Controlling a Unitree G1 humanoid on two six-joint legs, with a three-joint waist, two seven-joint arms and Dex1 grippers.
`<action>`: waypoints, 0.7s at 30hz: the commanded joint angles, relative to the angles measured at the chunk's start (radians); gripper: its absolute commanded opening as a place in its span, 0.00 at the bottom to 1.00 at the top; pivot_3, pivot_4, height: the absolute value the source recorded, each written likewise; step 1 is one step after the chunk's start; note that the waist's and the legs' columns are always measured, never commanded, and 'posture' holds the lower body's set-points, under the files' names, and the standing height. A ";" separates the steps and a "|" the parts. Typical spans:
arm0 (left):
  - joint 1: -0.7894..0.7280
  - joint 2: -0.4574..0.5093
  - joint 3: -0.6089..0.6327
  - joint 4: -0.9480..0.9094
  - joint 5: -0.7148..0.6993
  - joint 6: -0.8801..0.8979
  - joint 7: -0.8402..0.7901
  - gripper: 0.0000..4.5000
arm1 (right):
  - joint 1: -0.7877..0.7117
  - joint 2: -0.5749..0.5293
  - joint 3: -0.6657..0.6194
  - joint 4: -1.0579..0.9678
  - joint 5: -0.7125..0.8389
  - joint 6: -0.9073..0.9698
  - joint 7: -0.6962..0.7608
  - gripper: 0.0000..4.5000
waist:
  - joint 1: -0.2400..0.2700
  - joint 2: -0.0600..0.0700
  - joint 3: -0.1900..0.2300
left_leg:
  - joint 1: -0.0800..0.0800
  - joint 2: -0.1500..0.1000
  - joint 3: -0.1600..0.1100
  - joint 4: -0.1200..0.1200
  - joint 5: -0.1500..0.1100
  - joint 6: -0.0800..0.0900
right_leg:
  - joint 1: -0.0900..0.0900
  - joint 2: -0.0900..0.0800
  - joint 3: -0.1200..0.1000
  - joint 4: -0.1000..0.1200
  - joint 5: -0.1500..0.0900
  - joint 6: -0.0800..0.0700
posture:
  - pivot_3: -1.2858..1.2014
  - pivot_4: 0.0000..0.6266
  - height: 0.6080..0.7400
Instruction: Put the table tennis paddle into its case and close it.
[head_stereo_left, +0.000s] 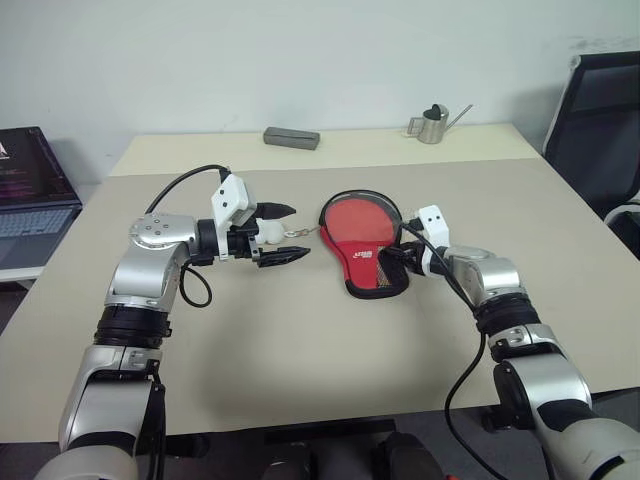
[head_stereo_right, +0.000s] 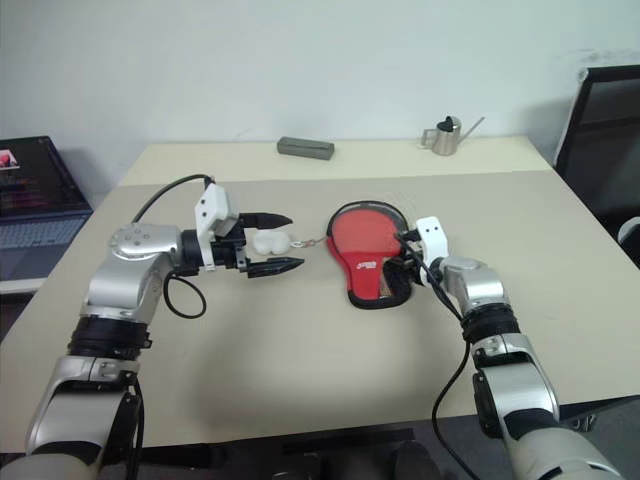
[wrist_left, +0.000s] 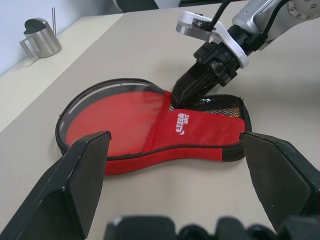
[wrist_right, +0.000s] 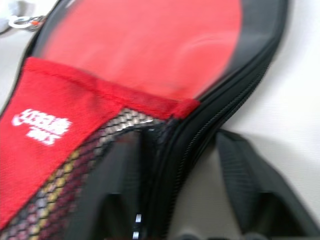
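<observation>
On the beige table (head_stereo_left: 300, 350), the case (head_stereo_left: 365, 245) lies flat near the middle, red side up, its long axis running from the round head at the far end to the narrow handle end nearest the robot. It looks soft and light, likely to slide, so its zipped edge seems the best hold. The right gripper (wrist_left: 192, 87) pinches that edge at the handle end; the left gripper (head_stereo_left: 280, 233) hangs wide beside the white pom-pom (head_stereo_right: 268, 241).
</observation>
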 joint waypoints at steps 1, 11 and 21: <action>-0.004 0.015 0.006 -0.038 -0.005 -0.010 0.000 1.00 | 0.024 0.026 0.048 0.047 -0.032 0.024 0.003 0.20 | 0.000 0.000 0.000 | 0.001 0.000 0.000 0.000 0.000 0.000 | 0.001 0.000 0.000 0.000 0.000 0.000 | 0.52 0.24 1.00; 0.021 0.036 0.025 -0.087 -0.052 0.048 -0.033 1.00 | 0.030 0.014 -0.008 -0.032 0.005 0.120 -0.015 0.01 | 0.000 0.000 0.000 | 0.007 0.001 0.000 -0.002 0.000 0.000 | 0.004 0.000 0.001 0.000 0.000 0.000 | 0.52 0.24 1.00; 0.167 0.146 0.000 -0.313 -0.166 0.237 -0.171 1.00 | 0.090 0.026 -0.051 -0.295 0.085 0.369 -0.064 0.01 | 0.007 0.000 0.000 | 0.005 0.001 0.001 -0.015 0.000 -0.001 | -0.001 -0.001 0.000 -0.004 -0.003 -0.002 | 0.52 0.24 1.00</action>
